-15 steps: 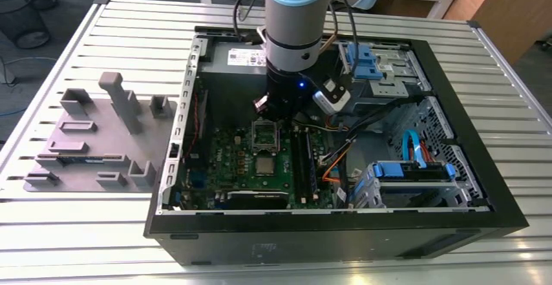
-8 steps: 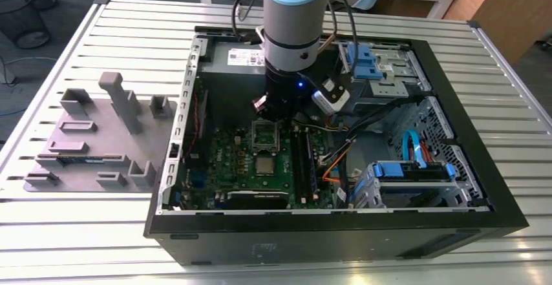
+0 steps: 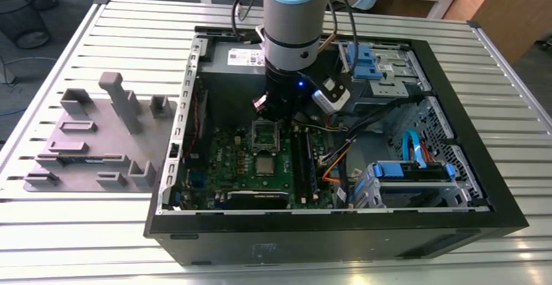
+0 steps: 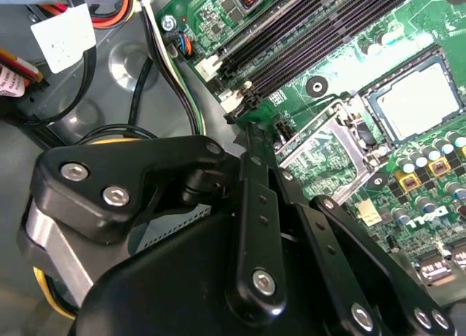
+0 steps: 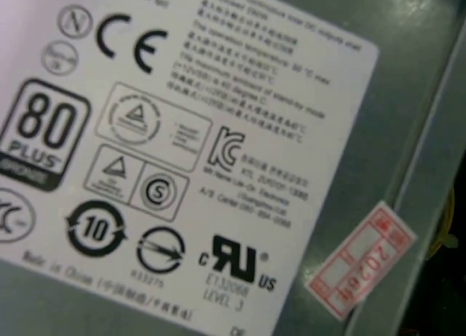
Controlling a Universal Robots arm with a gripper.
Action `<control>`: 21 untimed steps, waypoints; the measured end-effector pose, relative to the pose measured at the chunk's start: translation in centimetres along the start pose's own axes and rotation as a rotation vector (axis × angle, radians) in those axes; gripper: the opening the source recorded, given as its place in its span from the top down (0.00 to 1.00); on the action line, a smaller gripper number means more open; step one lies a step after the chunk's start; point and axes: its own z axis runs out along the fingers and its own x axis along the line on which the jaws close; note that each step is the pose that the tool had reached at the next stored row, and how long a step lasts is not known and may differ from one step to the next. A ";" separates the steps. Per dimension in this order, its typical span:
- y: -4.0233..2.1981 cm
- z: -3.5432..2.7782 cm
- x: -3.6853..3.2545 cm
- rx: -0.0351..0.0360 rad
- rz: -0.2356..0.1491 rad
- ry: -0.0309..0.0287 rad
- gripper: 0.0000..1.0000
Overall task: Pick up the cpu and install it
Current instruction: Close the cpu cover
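Gripper (image 4: 255, 143): black linkage type, seen in the second wrist view with its fingers (image 4: 251, 205) drawn together to a near-closed point. Nothing held between them. Hangs low inside the open computer case (image 3: 483, 201), at the end of the arm (image 3: 293, 13).

Socket frame (image 4: 320, 150): hinged metal, swung open, just beyond the fingertips.

Cpu (image 4: 419, 103): small flat square with a dull silver top. Lies level in the socket on the green motherboard (image 4: 342, 81), just past the open frame and apart from the gripper. Visible in the exterior view too (image 3: 263, 164), nearer the case's front edge than the frame (image 3: 265, 133).

Handling, as judged: light, rigid and thin. Smooth lid likely slippery. Underside contacts probably delicate. Best taken by two opposite edges and kept level, without pressure on the socket.

Memory slots (image 4: 328, 30): long, black, beside the socket.

Power supply (image 5: 408, 73): grey box with a white printed label, close under the first wrist view.

Part tray (image 3: 95, 143): grey, outside the case on the slatted table (image 3: 86, 246), toward the exterior view's left.
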 end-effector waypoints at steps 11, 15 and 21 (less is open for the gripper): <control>-0.39 -0.71 0.12 -0.0021 -0.023 0.0000 0.89; -0.40 -0.72 0.12 -0.0021 -0.024 0.0001 0.89; -0.52 -1.04 0.14 -0.0033 -0.035 0.0004 0.89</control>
